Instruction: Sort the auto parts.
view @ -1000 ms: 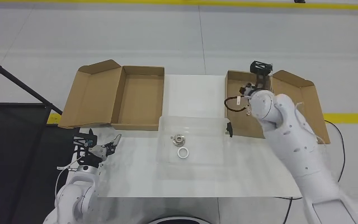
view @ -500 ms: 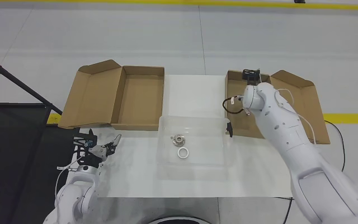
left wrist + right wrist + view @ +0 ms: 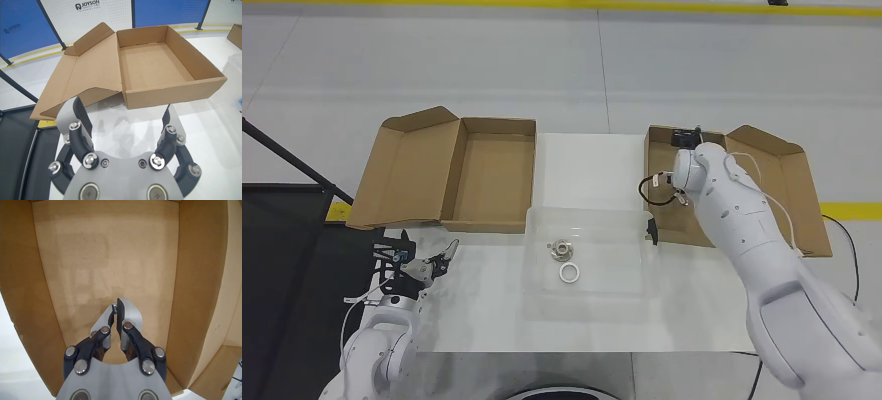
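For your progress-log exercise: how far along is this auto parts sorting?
Done: nothing visibly sorted; the left box and right box show bare floors. In hand: the right gripper is shut on a small screw over the right box. Left to do: a metal part and a white ring lie in the clear bin; the left gripper is open and empty.

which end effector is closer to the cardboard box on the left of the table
Left. The left end effector sits open just short of the near wall of the left cardboard box; the right end effector is over the other cardboard box, shut on a bolt.
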Controlling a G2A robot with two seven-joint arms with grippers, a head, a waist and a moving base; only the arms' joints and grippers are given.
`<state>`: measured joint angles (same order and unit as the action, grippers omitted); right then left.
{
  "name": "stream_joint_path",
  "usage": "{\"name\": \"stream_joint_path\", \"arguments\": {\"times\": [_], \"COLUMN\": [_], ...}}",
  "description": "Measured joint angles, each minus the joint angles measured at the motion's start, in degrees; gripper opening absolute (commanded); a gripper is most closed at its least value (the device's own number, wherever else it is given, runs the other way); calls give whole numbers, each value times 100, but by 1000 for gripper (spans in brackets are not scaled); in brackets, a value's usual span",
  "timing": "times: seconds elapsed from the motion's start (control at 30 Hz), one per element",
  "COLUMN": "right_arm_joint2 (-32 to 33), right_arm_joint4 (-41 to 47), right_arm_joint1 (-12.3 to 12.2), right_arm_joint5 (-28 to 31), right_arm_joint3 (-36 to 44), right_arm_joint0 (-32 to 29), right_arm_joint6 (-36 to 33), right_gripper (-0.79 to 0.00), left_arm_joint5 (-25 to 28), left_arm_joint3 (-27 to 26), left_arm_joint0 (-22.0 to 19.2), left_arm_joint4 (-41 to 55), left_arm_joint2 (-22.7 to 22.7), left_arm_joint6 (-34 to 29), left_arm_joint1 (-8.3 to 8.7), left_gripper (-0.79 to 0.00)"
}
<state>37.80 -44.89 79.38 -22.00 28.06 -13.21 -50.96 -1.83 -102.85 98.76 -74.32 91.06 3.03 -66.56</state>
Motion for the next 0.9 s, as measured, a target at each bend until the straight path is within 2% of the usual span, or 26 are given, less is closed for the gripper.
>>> {"name": "stream_joint_path", "arguments": {"times": [0.27,0.5,0.53,0.6,0.63,0.8,0.9], "right_arm_joint2": [16,97,125,179,225,465,683], "right_arm_joint4": [-23,-91,-95,-94,-85,-76,-43], "right_arm_joint1": [140,164,159,143,126,7,-113], "right_arm_joint5": [66,45,23,-8,-26,-140,-73], "right_arm_joint3": [-318,-395,-383,-341,-294,62,544], "right_arm_joint0": [120,188,195,199,197,93,-99], "right_arm_joint6": [98,180,219,300,369,747,1059], "right_gripper": [-640,-480,-403,-95,0,0,0], "left_arm_joint5": [0,0,0,0,0,0,5], "left_arm_joint3": [0,0,0,0,0,0,-3], "left_arm_joint0": [0,0,0,0,0,0,-3], "left_arm_joint4": [0,0,0,0,0,0,2], "left_arm_joint2": [0,0,0,0,0,0,1], "left_arm_joint6": [0,0,0,0,0,0,3], "left_arm_joint1": [0,0,0,0,0,0,0], "left_gripper": [0,0,0,0,0,0,0]}}
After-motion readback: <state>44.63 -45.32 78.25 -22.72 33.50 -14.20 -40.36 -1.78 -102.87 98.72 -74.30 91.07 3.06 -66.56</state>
